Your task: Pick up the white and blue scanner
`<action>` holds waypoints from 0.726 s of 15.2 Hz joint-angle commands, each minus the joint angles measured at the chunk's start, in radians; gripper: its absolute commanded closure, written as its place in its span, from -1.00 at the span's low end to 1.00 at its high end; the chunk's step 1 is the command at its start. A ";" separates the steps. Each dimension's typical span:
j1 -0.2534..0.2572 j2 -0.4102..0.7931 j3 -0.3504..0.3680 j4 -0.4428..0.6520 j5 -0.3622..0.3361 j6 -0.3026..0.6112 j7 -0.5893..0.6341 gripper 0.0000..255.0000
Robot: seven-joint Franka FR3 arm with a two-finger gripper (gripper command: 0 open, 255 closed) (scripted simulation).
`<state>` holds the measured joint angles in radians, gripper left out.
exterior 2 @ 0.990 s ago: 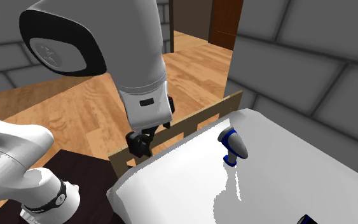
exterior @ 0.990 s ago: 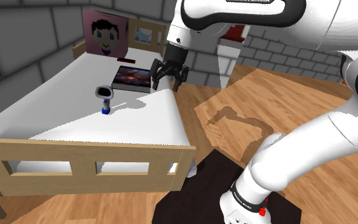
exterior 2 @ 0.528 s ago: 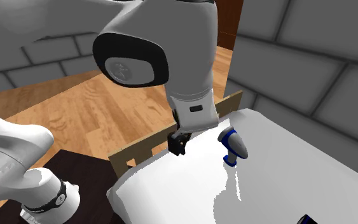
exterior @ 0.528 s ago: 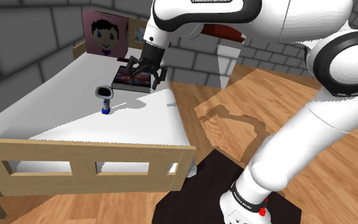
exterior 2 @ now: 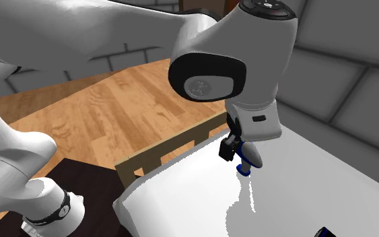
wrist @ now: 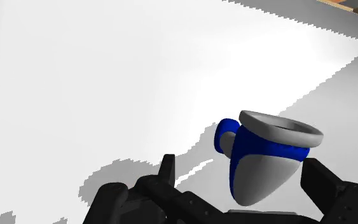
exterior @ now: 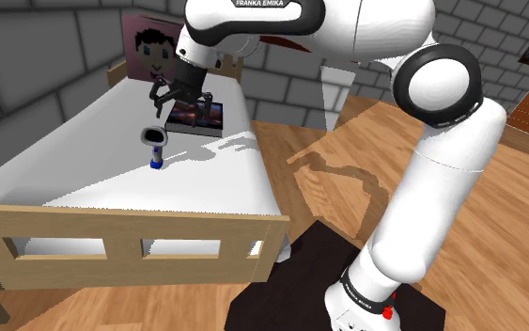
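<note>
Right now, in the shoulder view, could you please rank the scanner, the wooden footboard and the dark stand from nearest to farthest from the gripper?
1. Scanner, upright on the bed, just under the gripper.
2. Footboard, at the bed's near end.
3. Stand, beyond the bed's corner, at the view's lower right.

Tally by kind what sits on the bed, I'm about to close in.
Scanner: 1
Book: 1
Pink face square, at the headboard: 1
Small dark red flat thing: 1
Total: 4
</note>
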<state>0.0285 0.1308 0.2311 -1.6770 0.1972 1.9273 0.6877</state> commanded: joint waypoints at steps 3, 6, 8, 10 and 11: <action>0.022 0.163 -0.002 0.190 -0.030 -0.003 0.087 -1.00; 0.026 0.190 -0.004 0.198 -0.034 0.020 0.096 -1.00; 0.026 0.192 -0.004 0.173 -0.032 0.045 0.091 -1.00; 0.026 0.194 -0.004 0.149 -0.030 0.071 0.086 -1.00; 0.026 0.195 -0.004 0.138 -0.030 0.083 0.083 -1.00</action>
<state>0.0549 0.3234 0.2274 -1.5292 0.1667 1.9986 0.7742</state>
